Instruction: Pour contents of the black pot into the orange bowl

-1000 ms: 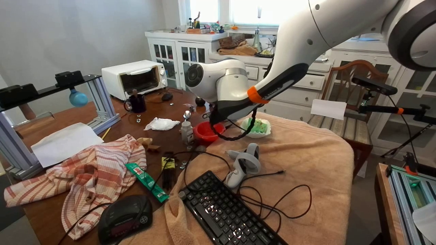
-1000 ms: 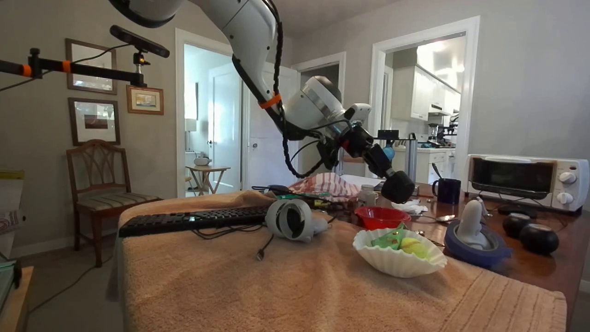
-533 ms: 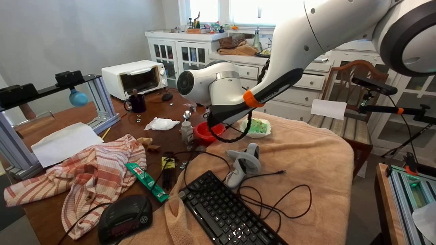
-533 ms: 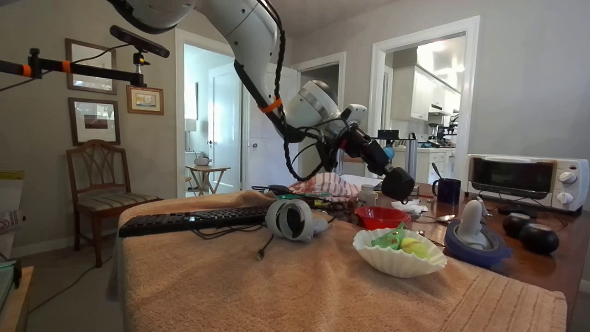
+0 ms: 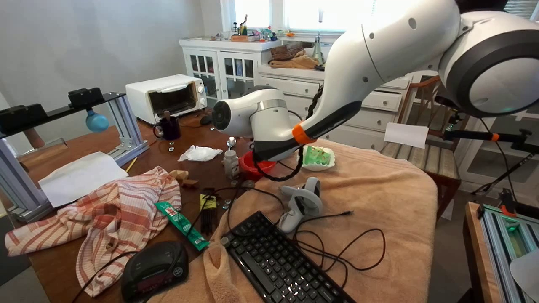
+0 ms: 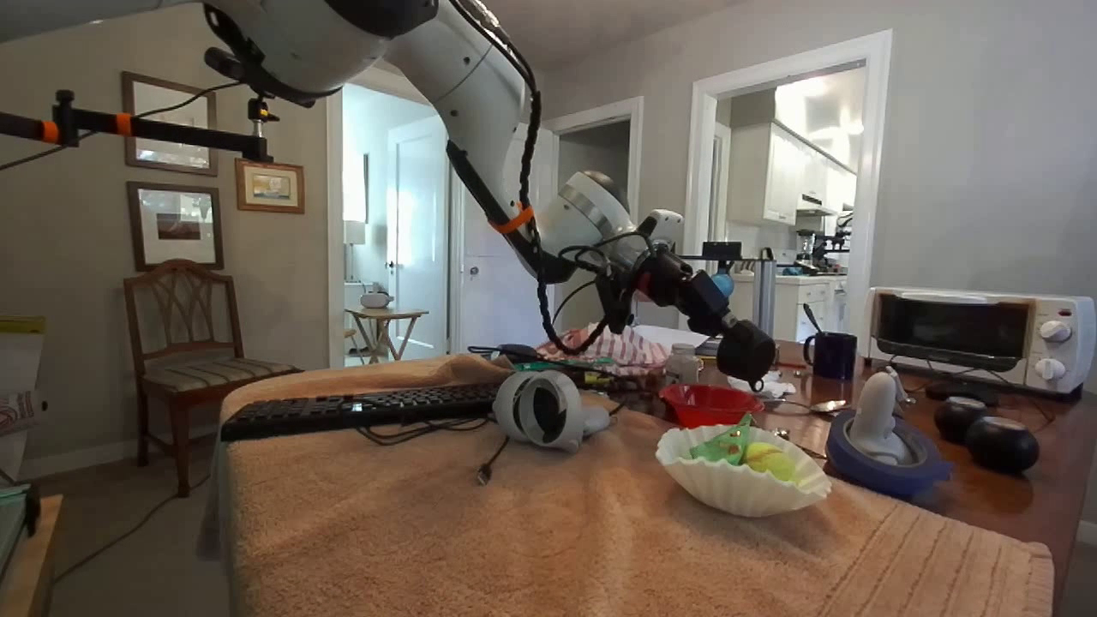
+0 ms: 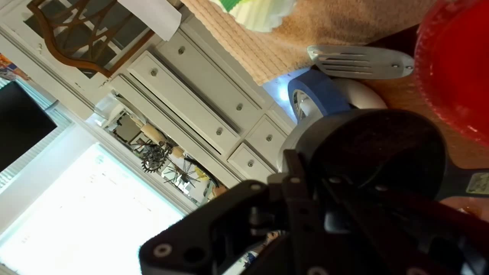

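My gripper (image 7: 311, 170) is shut on the wall of the black pot (image 7: 386, 147), which fills the middle of the wrist view. In an exterior view the pot (image 6: 744, 354) hangs tilted at the end of the gripper (image 6: 728, 322), a small loop at its lower edge. The inside is too dark to show any contents. The bowl (image 6: 710, 404), glossy red, stands on the table just below and left of the pot there. Another exterior view shows the bowl (image 5: 248, 165) partly behind the arm, which hides pot and gripper. At the right of the wrist view lies the bowl (image 7: 458, 72).
A white fluted dish (image 6: 741, 480) with green and yellow items sits in front of the bowl. Close by are a glass jar (image 5: 231, 164), a slotted spatula (image 7: 359, 61) and a blue tape roll (image 6: 887, 458) around a white object. A headset controller (image 5: 301, 206) and keyboard (image 5: 282, 261) lie on the towel.
The arm has come lower and moved left in an exterior view. The held pot has shifted slightly right and down and turned, bringing the small loop at its lower edge into sight.
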Robot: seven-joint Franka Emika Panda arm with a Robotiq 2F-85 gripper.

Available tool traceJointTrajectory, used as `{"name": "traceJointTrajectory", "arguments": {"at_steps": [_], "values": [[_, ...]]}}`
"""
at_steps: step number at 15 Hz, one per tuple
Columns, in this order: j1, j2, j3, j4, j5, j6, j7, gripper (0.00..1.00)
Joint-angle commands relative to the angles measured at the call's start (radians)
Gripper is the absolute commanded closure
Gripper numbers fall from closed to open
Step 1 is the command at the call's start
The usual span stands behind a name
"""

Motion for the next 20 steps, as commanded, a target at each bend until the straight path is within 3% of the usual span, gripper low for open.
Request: {"name": "traceJointTrajectory", "arguments": {"at_steps": [1, 6, 7, 12, 13, 20], "values": [[-0.028, 0.096, 0.023, 0.145, -0.034, -0.036, -0.046, 0.99], [-0.024, 0.151, 0.02, 0.24, -0.03, -0.044, -0.078, 0.99], [-0.025, 0.1, 0.023, 0.162, -0.028, -0.017, -0.054, 0.95], [-0.023, 0.12, 0.023, 0.196, -0.026, -0.021, -0.06, 0.95], [-0.019, 0.118, 0.018, 0.192, -0.03, -0.028, -0.053, 0.99], [0.037, 0.131, 0.009, 0.204, -0.058, -0.09, -0.042, 0.99]]}}
